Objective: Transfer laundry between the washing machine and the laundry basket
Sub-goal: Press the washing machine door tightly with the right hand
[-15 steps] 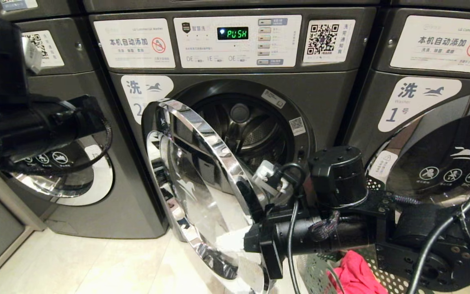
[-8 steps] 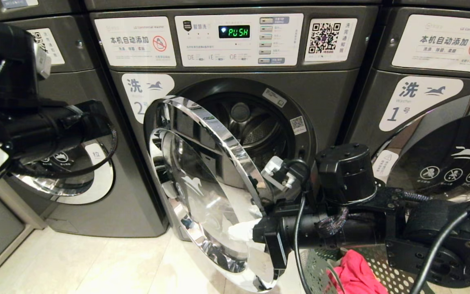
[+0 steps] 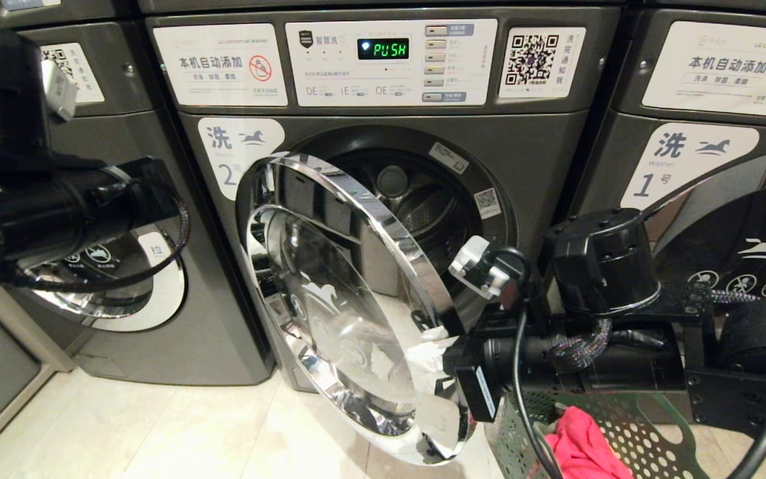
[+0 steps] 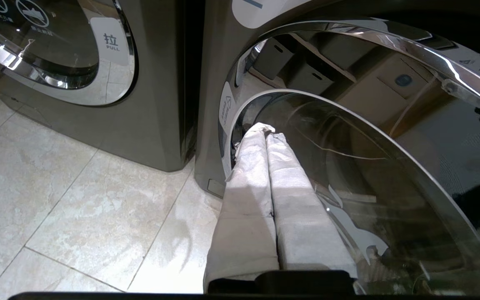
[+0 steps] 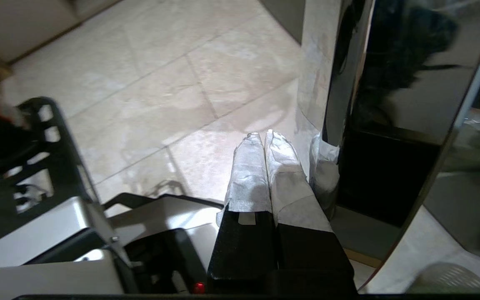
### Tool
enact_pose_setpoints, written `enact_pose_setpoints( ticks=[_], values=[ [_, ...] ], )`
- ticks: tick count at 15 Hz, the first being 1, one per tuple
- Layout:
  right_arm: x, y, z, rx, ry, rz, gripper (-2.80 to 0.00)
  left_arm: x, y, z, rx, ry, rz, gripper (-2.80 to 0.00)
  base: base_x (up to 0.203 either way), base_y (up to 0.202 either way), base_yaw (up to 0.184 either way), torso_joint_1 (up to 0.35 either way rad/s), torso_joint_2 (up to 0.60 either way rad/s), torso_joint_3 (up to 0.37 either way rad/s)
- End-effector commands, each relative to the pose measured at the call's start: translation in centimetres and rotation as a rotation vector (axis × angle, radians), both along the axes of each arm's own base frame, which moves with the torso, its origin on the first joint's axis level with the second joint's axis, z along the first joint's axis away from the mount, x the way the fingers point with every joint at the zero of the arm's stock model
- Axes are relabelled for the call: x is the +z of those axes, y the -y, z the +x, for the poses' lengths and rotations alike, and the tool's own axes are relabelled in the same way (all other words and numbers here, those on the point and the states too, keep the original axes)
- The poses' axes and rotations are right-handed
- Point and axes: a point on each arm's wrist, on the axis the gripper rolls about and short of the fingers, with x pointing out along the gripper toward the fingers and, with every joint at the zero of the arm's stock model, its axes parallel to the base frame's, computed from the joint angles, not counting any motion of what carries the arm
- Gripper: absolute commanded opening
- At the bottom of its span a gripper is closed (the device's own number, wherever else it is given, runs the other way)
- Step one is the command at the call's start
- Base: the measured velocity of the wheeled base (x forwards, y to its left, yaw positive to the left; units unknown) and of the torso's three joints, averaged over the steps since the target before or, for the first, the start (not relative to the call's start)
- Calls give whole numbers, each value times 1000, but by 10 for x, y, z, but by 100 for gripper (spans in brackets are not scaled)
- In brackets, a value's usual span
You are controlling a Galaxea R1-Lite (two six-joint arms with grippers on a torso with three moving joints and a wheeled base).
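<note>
The right gripper (image 3: 433, 356), fingers pressed together and empty, is nudging the washing machine's door (image 3: 350, 293) — the drum looking bare. Pink laundry (image 3: 582, 449) is waiting in the laundry basket (image 3: 649, 436) (unloading already done); the left gripper (image 4: 265, 133), likewise closed, is idling nearby.

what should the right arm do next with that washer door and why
Probably keep swinging the door closed. The right end effector, shut, sits at the door's free chrome edge, and the half-open door stands between the emptied drum and the basket holding a pink garment.
</note>
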Motion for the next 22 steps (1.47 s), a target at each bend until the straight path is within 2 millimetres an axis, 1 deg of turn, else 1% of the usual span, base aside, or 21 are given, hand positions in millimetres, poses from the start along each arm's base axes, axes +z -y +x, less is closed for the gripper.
enact_pose_setpoints(
  ticks=[1,3,5,6,8,11,12,14,16,18,19,22],
  values=[
    [3,5,0,-47,35,-24,-280,3,-1,-3,1,10,-6,-280,0,0,0,0,0,0],
    [-8,6,7,-89,47,-86,-280,5,-2,-6,3,17,-7,-280,0,0,0,0,0,0],
    [-22,8,25,-128,43,-134,-280,10,-6,-14,5,34,-14,-280,0,0,0,0,0,0],
    [-31,10,37,-165,47,-159,-280,14,-9,-21,10,44,-16,-280,0,0,0,0,0,0],
    [-46,20,71,-264,76,-171,-280,21,-18,-39,27,56,-16,-280,0,0,0,0,0,0],
    [-65,52,129,-423,135,-195,-280,24,-31,-64,36,47,-9,-280,0,0,0,0,0,0],
    [-67,61,147,-460,157,-194,-280,23,-34,-70,38,41,-5,-280,0,0,0,0,0,0],
    [-66,79,181,-534,209,-178,-280,19,-38,-79,39,25,4,-280,0,0,0,0,0,0],
    [-69,86,204,-569,239,-165,-280,16,-40,-81,41,13,11,-280,0,0,0,0,0,0],
    [-68,84,224,-602,280,-153,-280,16,-40,-82,41,13,11,-280,0,0,0,0,0,0],
    [-71,84,231,-636,285,-170,-280,16,-40,-82,41,14,10,-280,0,0,0,0,0,0],
    [-81,88,239,-688,279,-213,-280,16,-42,-84,43,9,13,-280,0,0,0,0,0,0]
  ],
)
